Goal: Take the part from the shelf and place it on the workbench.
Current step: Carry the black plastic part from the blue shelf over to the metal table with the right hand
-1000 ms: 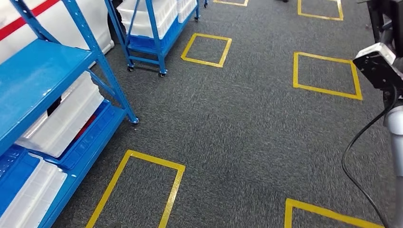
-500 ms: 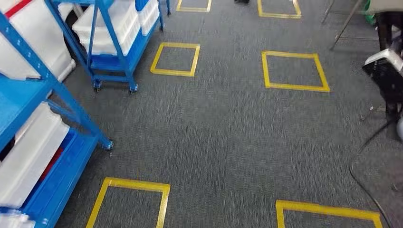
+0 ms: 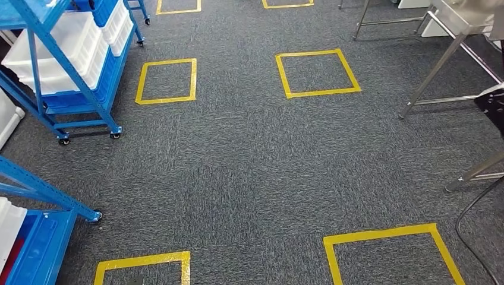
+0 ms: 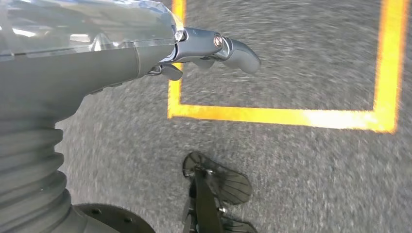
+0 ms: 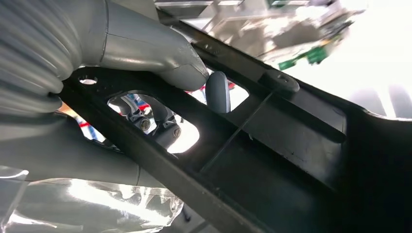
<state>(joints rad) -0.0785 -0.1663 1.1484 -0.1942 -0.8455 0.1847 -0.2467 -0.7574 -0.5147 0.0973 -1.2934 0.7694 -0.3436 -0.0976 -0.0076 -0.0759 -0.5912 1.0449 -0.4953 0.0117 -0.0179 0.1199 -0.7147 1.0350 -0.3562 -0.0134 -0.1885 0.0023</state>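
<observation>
The part (image 5: 291,145) is a flat black plastic piece with ribs and cut-outs. My right hand (image 5: 145,53) grips it, the grey thumb pressed on one face and grey fingers (image 5: 160,121) showing through a cut-out. In the head view a corner of the part (image 3: 492,105) pokes in at the right edge. The workbench (image 3: 460,18) stands at the upper right on bare metal legs. The blue shelf (image 3: 35,190) lies at the lower left. My left hand (image 4: 214,46) hangs over the carpet, fingers held out, with nothing in it.
A blue wheeled cart (image 3: 71,65) with white bins stands at the upper left. Grey carpet carries several yellow tape squares (image 3: 317,72). A black cable (image 3: 472,225) trails at the lower right beside a workbench leg (image 3: 475,172).
The whole view has swung right: the shelf and cart have slid towards the left edge and the workbench legs have come in at the upper right. The part stays in my right hand.
</observation>
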